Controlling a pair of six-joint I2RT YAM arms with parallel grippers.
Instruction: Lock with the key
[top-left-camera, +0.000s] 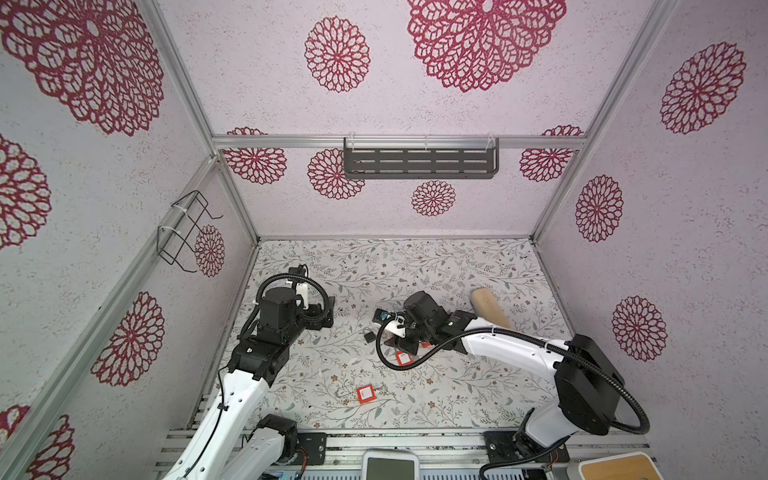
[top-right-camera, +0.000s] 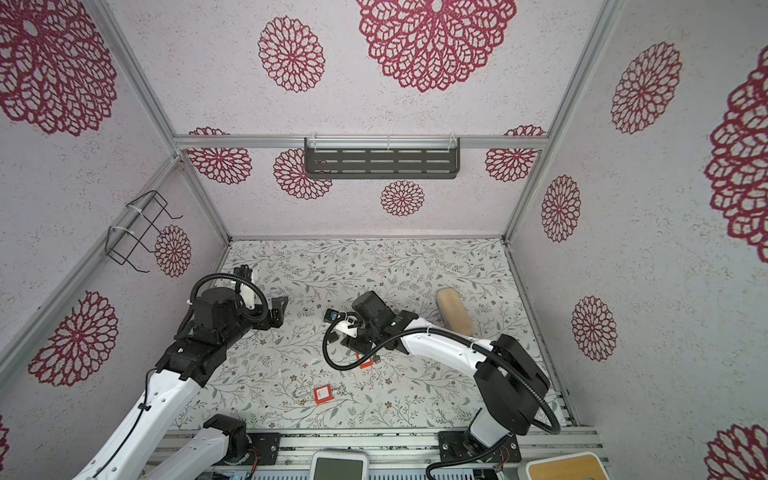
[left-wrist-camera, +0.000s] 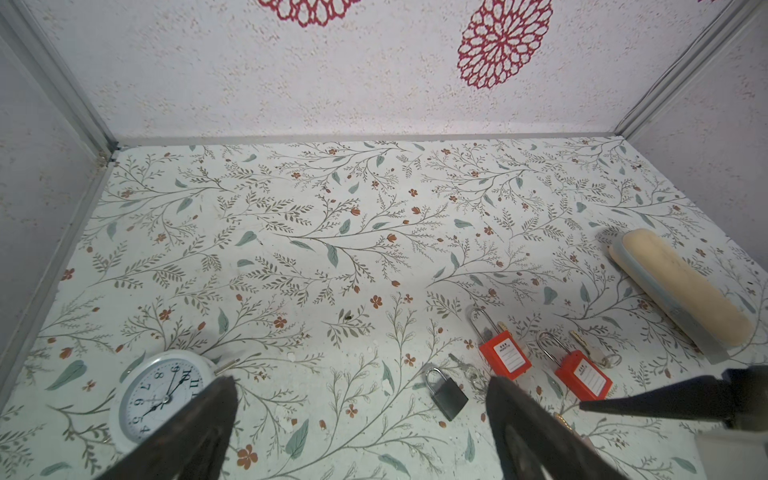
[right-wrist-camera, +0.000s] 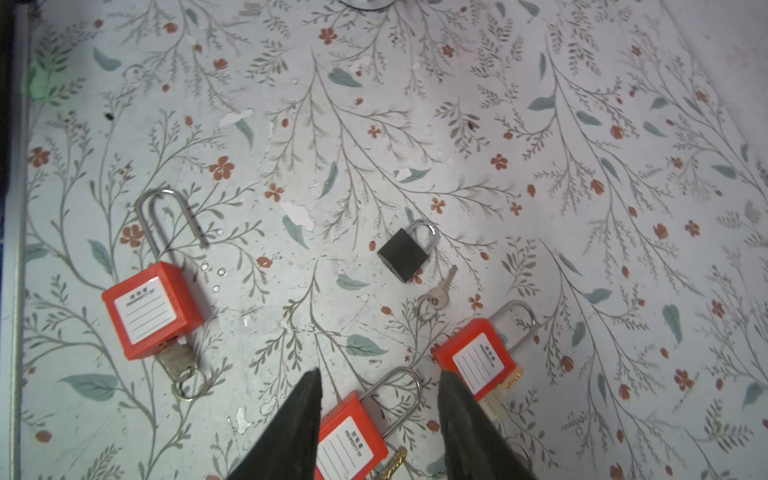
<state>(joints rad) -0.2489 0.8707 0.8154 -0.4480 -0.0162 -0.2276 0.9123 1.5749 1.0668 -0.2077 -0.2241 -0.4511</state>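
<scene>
Padlocks, four in all, lie on the floral table (top-left-camera: 457, 266), gathered toward the lower middle of both top views. Largest of the loose things is the beige case (top-left-camera: 490, 307), right of centre and well apart from the locks. Next comes the white alarm clock (left-wrist-camera: 160, 399), face up just beside one finger of my left gripper (left-wrist-camera: 360, 380), whose jaws stand wide apart at centre left in both top views. My right gripper (right-wrist-camera: 379, 374) is above the locks near the middle of those views, jaws part open and around nothing, with the nearest red padlock (right-wrist-camera: 351, 446) on the table below: in the right wrist view a gap shows between its body and one finger. The second red padlock (right-wrist-camera: 478, 361) shows just outside that same finger. The third red padlock (top-left-camera: 365, 392) lies alone, nearer the lower edge of the top views, one leg of its shackle ending clear of the body. The black padlock (right-wrist-camera: 405, 253), smaller than the red ones, lies beyond my right fingertips with its shackle seated. Then the keys: a brass key (right-wrist-camera: 395, 461) pokes from the base of the nearest red padlock, a silver key (right-wrist-camera: 178, 361) with a ring sits in the base of the third, and a small key (right-wrist-camera: 442, 286) on a ring rests just beside the black padlock, not in it.
</scene>
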